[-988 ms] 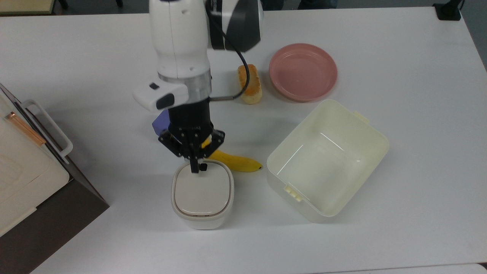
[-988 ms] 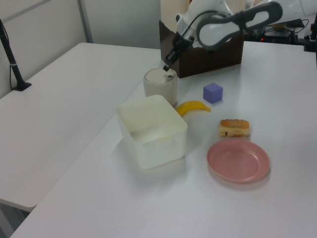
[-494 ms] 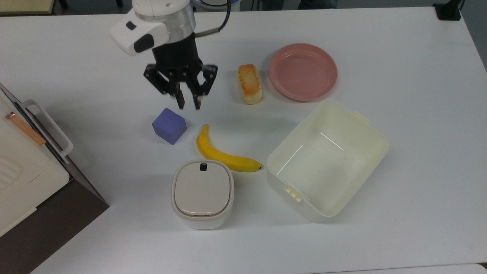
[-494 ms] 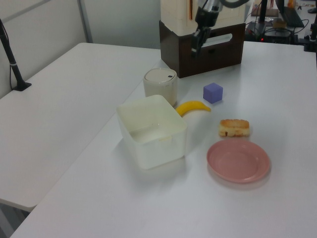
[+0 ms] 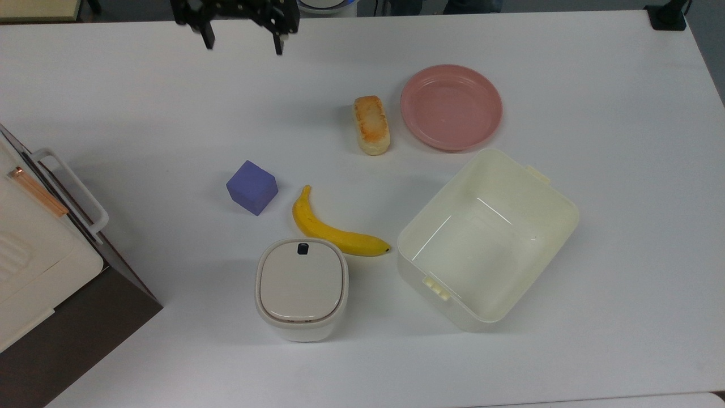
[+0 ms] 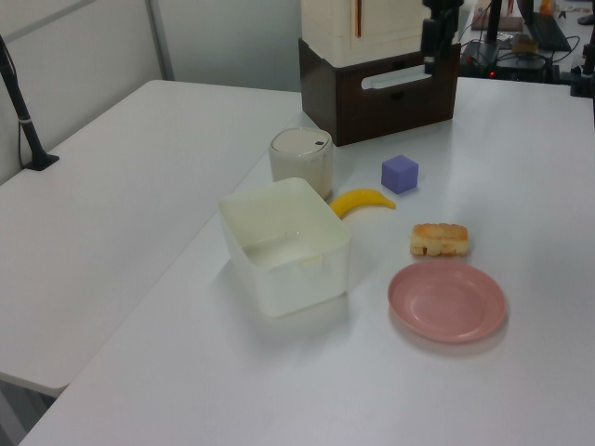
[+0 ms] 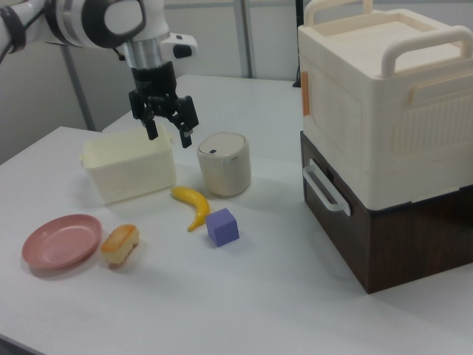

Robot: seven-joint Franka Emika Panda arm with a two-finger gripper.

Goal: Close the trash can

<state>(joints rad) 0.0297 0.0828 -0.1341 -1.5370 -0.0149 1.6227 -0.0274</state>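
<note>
Judging by the beige lid lying flat, the trash can (image 5: 301, 289) near the table's (image 5: 623, 226) cabinet-side edge looks closed; keep the hand (image 5: 242, 39), fingers wide and empty, clear of its button.

Lab or office test room indicated: long white tables (image 6: 112, 186) pushed together, grey partition panels (image 7: 222, 29) behind, black clamp stand (image 6: 20, 111) fixed at table edge, cables and electronics (image 6: 521, 42) seen at back. Toy-like props laid out under white robot arm (image 7: 96, 22).
</note>
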